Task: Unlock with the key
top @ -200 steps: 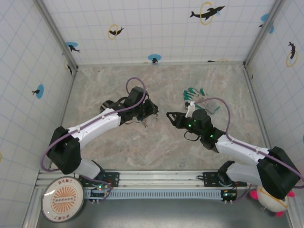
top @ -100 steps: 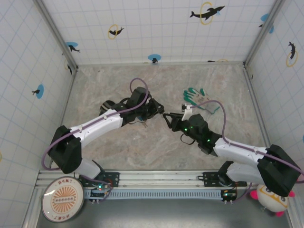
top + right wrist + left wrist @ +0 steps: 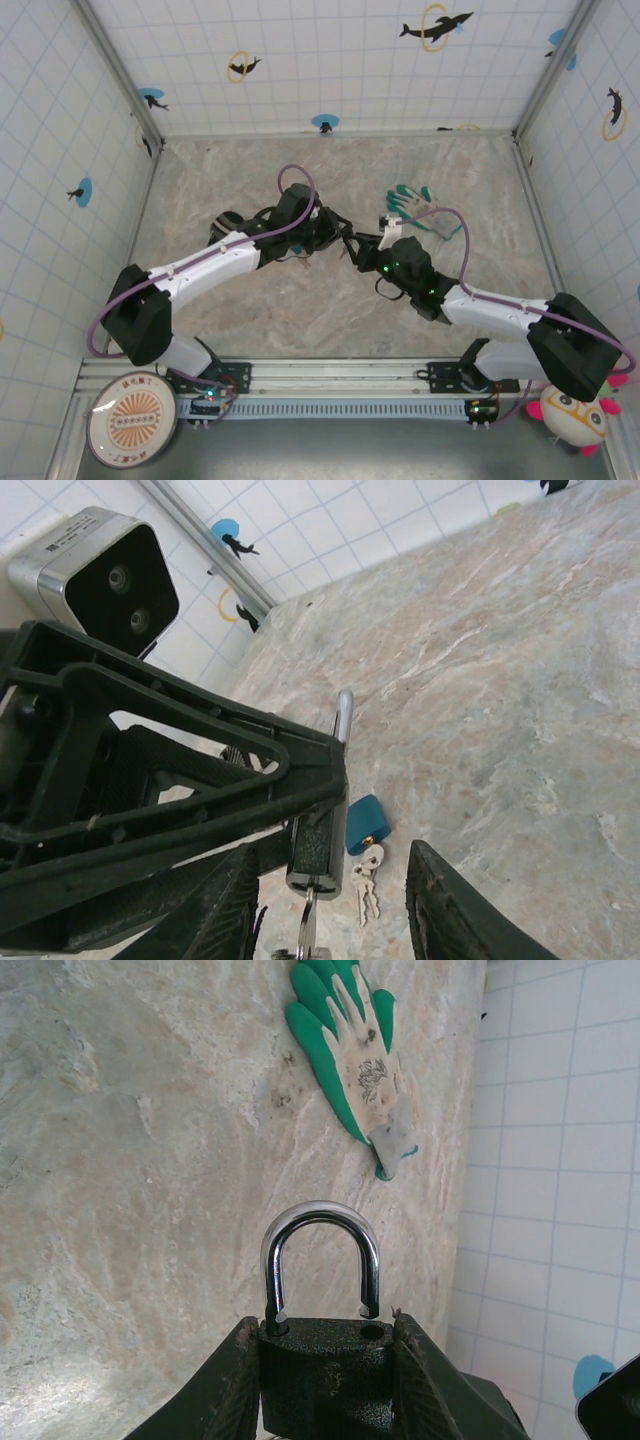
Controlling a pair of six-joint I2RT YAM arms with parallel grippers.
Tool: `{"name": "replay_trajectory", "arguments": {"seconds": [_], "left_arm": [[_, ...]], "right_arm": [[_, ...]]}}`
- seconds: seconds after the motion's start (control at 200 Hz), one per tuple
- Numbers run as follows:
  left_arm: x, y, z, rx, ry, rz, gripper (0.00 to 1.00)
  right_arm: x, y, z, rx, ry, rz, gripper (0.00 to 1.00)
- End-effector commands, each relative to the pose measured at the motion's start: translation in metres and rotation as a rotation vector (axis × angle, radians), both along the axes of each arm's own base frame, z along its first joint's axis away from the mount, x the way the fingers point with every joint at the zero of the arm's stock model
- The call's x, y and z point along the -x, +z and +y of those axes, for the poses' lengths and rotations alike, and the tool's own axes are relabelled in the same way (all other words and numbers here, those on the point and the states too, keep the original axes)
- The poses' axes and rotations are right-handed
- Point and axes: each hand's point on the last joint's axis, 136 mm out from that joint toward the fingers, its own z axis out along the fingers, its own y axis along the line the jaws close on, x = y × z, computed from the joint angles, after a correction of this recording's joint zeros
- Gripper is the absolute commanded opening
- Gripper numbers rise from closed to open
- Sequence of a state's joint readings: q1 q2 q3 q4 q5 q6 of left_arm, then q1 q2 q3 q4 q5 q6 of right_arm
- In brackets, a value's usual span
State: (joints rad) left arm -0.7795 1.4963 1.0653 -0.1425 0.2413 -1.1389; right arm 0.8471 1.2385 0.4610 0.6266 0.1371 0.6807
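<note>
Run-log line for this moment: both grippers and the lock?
left gripper: jaws shut on black padlock | right gripper: jaws open near key under padlock, not gripping | blue padlock, loose keys: on table

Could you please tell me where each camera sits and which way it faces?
Top external: above and behind the bases, looking down on the table; left arm and right arm meet mid-table.
Left wrist: on the left arm, looking past its left hand, shut on a black padlock, toward the glove.
Right wrist: on the right arm, looking past its open right hand at that padlock.
Shared: both wrist views show the padlock; top and left wrist, the glove.
</note>
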Motion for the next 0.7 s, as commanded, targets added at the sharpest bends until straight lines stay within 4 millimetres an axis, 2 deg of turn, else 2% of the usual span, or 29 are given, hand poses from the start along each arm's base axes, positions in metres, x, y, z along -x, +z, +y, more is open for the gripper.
{"name": "replay_trajectory", "arguments": {"seconds": [0.0, 0.265, 0.355, 0.605, 0.651, 0.696], "left_arm": [[-0.001, 0.014, -0.011, 0.056, -0.014, -0.011, 0.00], [-0.001, 0.021, -0.011, 0.075, -0.015, -0.025, 0.00], [-0.001, 0.021, -0.011, 0.076, -0.015, -0.027, 0.00], [-0.002, 0.021, -0.010, 0.082, -0.009, -0.044, 0.00], [-0.004, 0.023, -0.009, 0.081, -0.004, -0.052, 0.10], [-0.006, 0.021, -0.006, 0.070, 0.006, -0.056, 0.24]], "right_arm": [[-0.012, 0.029, 0.003, -0.045, -0.038, -0.063, 0.41], [-0.019, 0.026, -0.002, -0.034, -0.065, -0.051, 0.29], [-0.020, 0.024, -0.002, -0.027, -0.065, -0.040, 0.20], [-0.018, 0.025, -0.004, -0.029, -0.050, -0.046, 0.02], [-0.018, 0.024, -0.006, -0.023, -0.052, -0.044, 0.02], [-0.018, 0.022, -0.008, -0.014, -0.055, -0.038, 0.01]]}}
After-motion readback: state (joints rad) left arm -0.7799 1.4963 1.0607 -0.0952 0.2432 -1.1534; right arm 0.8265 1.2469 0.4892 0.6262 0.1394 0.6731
